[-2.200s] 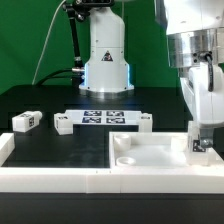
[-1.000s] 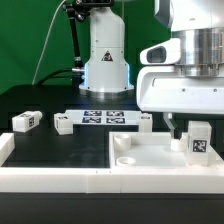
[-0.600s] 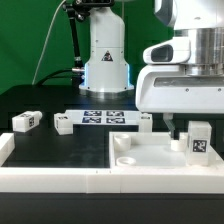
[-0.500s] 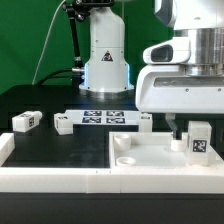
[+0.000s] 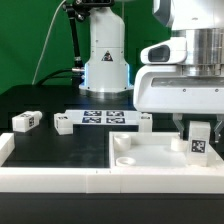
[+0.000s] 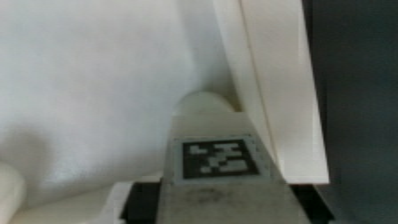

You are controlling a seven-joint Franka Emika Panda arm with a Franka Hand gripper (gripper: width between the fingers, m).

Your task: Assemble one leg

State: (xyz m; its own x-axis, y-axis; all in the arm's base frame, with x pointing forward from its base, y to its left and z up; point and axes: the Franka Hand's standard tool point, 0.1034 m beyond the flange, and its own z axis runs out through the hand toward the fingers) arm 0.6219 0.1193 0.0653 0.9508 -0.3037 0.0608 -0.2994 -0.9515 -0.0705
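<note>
On the white tray part [image 5: 150, 150], the leg [image 5: 199, 139] stands upright, the pincer [image 5: 190, 121] clamped around its top.

The arm reached down at the exterior view's right, its wrist level. The gripper [image 5: 193, 128] pointed straight down, its jaws closed on the leg [image 5: 199, 139], fingers [image 6: 139, 200] flanking it.
</note>
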